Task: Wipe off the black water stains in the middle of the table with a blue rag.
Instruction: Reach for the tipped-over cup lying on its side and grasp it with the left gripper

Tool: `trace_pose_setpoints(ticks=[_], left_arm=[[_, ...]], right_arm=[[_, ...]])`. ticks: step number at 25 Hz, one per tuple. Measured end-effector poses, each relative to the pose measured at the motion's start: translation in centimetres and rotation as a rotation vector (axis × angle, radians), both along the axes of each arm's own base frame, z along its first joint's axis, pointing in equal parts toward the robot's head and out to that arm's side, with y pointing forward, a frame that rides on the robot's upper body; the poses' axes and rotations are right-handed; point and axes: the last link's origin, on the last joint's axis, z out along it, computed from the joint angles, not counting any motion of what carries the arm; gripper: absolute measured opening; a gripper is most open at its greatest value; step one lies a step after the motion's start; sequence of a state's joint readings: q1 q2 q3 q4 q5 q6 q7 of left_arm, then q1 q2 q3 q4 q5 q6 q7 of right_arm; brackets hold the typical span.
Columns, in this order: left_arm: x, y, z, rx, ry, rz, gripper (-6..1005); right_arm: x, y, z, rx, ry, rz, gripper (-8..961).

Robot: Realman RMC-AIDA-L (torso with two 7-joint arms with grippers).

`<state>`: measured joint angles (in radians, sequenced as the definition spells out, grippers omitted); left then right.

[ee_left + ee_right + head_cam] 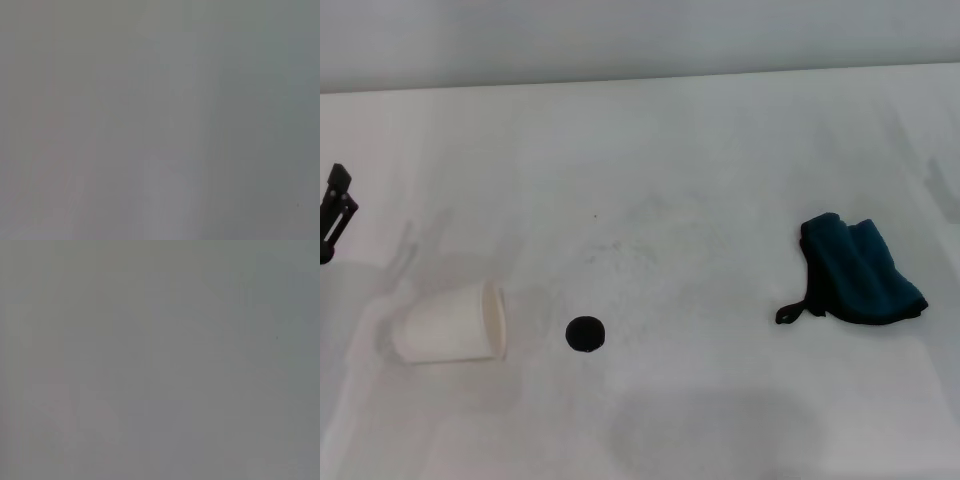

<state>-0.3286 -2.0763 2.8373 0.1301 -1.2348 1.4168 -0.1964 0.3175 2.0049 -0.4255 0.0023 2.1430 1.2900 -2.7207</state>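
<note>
The black water stain is a small round black spot on the white table, near the front middle. The blue rag lies crumpled at the right, its thin black loop tag trailing towards the stain. Only a black part of my left gripper shows at the far left edge of the head view, well away from both. My right gripper is out of view. Both wrist views show only plain grey surface.
A white paper cup lies on its side just left of the stain, mouth facing the stain. Faint grey smudges mark the table's middle. The table's far edge runs along the back.
</note>
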Motion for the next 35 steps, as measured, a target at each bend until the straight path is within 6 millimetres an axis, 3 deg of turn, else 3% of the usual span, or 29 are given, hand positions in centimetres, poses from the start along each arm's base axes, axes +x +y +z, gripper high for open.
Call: trace_pose_setpoints(ticks=[21, 28, 35], left_arm=[[-0.3, -0.1, 0.1, -0.049, -0.058, -0.001, 892], [-1.1, 0.8, 1.6, -0.156, -0.069, -0.031, 892], [-1.5, 2.4, 5.3, -0.259, -0.065, -0.067, 892]], right_arm=[[-0.3, 0.0, 0.0, 0.008, 0.006, 0.019, 869], [-0.3, 0.1, 0.1, 0.009, 0.001, 0.019, 869], [-0.4, 0.3, 0.2, 0.008, -0.004, 0.022, 868]])
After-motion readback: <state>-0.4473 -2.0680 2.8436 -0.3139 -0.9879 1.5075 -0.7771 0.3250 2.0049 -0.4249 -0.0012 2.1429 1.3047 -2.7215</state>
